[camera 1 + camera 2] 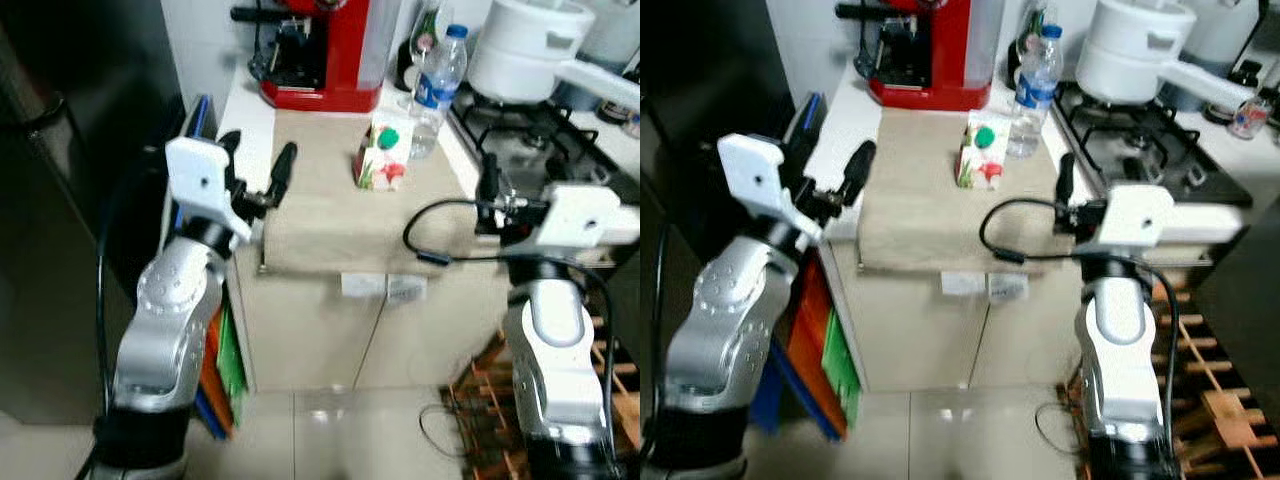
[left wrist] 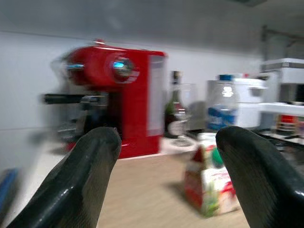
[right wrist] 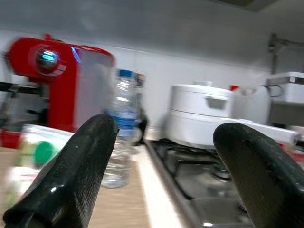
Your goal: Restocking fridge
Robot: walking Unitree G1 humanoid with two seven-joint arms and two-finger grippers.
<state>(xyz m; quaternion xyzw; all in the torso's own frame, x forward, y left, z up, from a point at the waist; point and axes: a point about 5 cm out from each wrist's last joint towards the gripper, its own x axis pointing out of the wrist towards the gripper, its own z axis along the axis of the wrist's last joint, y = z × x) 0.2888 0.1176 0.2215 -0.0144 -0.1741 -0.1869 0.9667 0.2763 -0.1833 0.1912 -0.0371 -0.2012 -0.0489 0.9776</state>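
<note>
A small juice carton [image 1: 383, 152] with a green cap stands on the beige counter [image 1: 330, 215], and a clear water bottle [image 1: 437, 85] with a blue cap stands just behind it to the right. My left gripper [image 1: 258, 165] is raised at the counter's left edge, open and empty, left of the carton. My right gripper [image 1: 493, 192] hovers at the counter's right edge beside the stove, also open and empty. The left wrist view shows the carton [image 2: 209, 183] ahead between the fingers [image 2: 71, 185]. Through the right wrist view I see the bottle [image 3: 121, 128] ahead.
A red coffee machine [image 1: 320, 50] stands at the back of the counter. A white pot [image 1: 525, 45] sits on the gas stove [image 1: 530, 140] to the right. The dark fridge [image 1: 70, 200] stands to my left. A wooden rack [image 1: 480, 390] is on the floor at right.
</note>
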